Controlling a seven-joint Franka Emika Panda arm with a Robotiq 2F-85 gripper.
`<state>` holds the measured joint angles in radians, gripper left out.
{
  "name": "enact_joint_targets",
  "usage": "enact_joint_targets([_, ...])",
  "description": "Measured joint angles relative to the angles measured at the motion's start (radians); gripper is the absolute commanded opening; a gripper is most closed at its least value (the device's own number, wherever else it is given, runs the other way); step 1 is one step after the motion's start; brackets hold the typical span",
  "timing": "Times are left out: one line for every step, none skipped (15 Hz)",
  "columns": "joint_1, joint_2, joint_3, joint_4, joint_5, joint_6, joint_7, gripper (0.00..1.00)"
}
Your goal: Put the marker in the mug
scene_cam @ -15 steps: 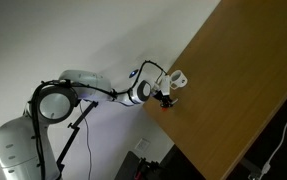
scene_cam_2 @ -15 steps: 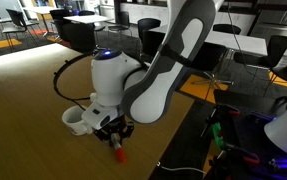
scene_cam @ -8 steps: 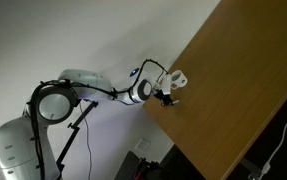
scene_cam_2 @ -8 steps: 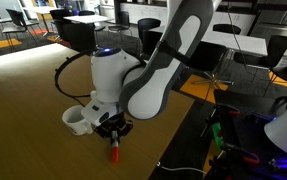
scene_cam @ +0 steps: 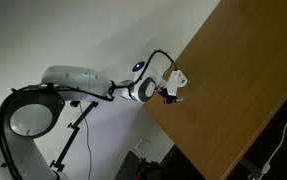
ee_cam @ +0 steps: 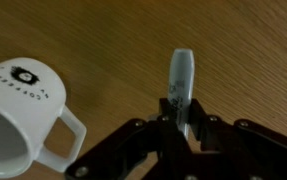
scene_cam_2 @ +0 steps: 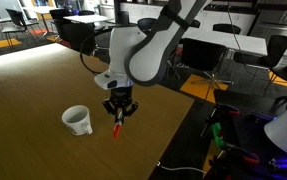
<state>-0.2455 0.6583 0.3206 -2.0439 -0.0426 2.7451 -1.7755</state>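
Note:
My gripper [scene_cam_2: 119, 110] is shut on the marker [scene_cam_2: 117, 125], which hangs red end down above the wooden table [scene_cam_2: 33, 90]. In the wrist view the marker [ee_cam: 179, 85] is a grey-blue stick clamped between the two black fingers [ee_cam: 179, 125]. The white mug [scene_cam_2: 77, 120] stands upright on the table, apart from the gripper, to its left in this view. In the wrist view the mug [ee_cam: 21, 110] lies at the left edge with its handle toward the gripper. In the exterior view from above, the gripper [scene_cam: 170, 95] hovers by the mug [scene_cam: 180, 78] near the table edge.
The table edge [scene_cam_2: 173, 150] runs close to the gripper, with floor and cables beyond it. Office chairs and desks [scene_cam_2: 253, 50] stand behind. The table [scene_cam: 243, 90] stretches wide in the exterior view from above.
The arm has lifted the marker off the table and risen well above it. The arm's body has swung up and away, which uncovers the mug.

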Motion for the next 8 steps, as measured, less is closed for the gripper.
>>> enact_joint_targets([-0.036,-0.014,0.025,-0.013,0.028,0.000,-0.023,0.06])
enact_joint_targets([-0.070,-0.025,0.052,-0.025,0.061,0.000,-0.052,0.06])
enact_joint_targets([-0.102,-0.036,0.079,-0.036,0.096,0.000,-0.082,0.06])
enact_joint_targets([-0.131,-0.045,0.106,-0.046,0.133,0.000,-0.113,0.06])
enact_joint_targets([-0.159,-0.054,0.133,-0.055,0.172,0.000,-0.148,0.06])
enact_joint_targets([-0.186,-0.063,0.161,-0.065,0.214,0.000,-0.183,0.06])
enact_joint_targets([-0.213,-0.072,0.188,-0.075,0.257,0.000,-0.221,0.06])
enact_joint_targets([-0.238,-0.081,0.214,-0.083,0.302,0.000,-0.259,0.06])
